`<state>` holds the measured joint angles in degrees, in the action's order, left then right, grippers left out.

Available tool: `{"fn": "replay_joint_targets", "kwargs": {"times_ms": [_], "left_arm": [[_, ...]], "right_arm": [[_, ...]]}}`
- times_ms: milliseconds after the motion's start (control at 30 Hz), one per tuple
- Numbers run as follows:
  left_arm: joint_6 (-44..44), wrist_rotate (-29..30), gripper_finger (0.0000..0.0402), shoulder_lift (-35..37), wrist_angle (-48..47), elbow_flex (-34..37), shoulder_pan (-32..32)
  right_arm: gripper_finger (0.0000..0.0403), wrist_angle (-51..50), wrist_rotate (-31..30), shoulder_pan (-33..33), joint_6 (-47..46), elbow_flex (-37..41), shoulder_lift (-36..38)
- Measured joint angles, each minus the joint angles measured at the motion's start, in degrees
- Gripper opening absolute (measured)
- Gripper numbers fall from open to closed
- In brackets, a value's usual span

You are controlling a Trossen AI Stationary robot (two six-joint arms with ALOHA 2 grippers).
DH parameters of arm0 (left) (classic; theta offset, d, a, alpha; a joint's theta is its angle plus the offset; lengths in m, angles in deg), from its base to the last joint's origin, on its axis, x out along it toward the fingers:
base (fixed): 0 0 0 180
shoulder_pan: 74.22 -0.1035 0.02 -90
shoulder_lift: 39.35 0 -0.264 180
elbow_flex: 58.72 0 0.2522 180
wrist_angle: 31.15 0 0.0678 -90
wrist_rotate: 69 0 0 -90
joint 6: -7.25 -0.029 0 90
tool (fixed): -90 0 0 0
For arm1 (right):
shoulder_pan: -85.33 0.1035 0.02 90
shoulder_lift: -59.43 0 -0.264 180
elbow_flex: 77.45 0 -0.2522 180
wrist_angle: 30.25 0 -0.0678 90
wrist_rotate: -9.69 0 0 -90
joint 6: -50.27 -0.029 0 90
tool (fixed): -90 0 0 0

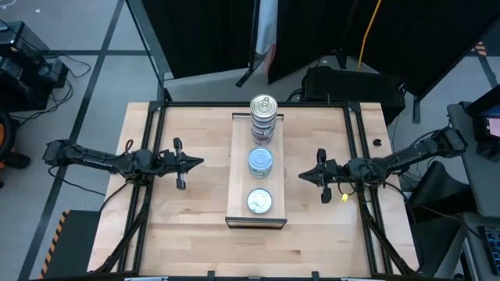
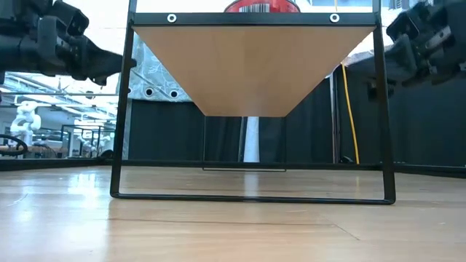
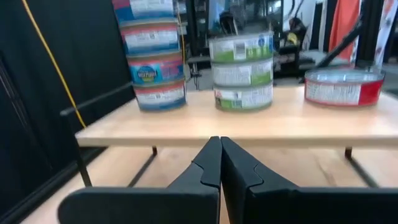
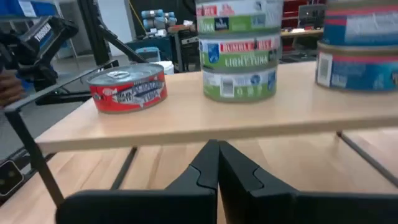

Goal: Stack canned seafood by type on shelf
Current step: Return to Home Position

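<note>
Dark twin fingers of the left gripper [image 3: 219,142] fill our foreground, pressed together on nothing. The right gripper [image 4: 217,145] is likewise clenched and empty. From above we see one arm on each side of the long, narrow light-wood shelf [image 1: 238,183], each gripper pointing at it, near but apart.

Every tin we can find stands on that shelf, sorted by kind. At its far end rises the tall stack of blue-and-pink round tins [image 3: 152,68]. At its middle stands the stack of green-and-white tins [image 3: 242,71]. At its near end sits the single red-labelled tin [image 3: 344,87].

We count at least four tins in the tall stack, whose top is cut off in the wrist view. There are three in the middle stack and one alone. That makes eight or more tins, three kinds, one shelf and two grippers.

We judge the stacking finished and the step in hand to be the return to rest. That move calls for each arm to pull straight away from the shelf. The jaws need no change, and the tall stack wants the widest berth.
</note>
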<state>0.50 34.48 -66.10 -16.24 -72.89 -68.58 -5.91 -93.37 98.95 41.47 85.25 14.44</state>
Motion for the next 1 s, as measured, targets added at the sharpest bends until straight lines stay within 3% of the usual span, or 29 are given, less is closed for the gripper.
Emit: {"fn": "replay_joint_targets", "kwargs": {"times_ms": [233, 433, 1000], "left_arm": [[-0.20, -1.39, 0.0002, 0.99, -0.61, 0.00, 0.01], [-4.01, -1.22, 0.0002, 6.29, -1.48, 0.00, -0.04], [-5.65, 1.97, 0.0002, 23.24, -15.72, 0.04, -0.04]], "right_arm": [[0.0000, 2.04, 1.27, -0.02, -1.04, 2.78, 0.01], [0.0000, -0.17, 4.14, -0.04, 0.55, 2.76, 2.46], [0.0000, -23.83, 4.75, -2.09, 2.38, 2.74, 28.98]]}}
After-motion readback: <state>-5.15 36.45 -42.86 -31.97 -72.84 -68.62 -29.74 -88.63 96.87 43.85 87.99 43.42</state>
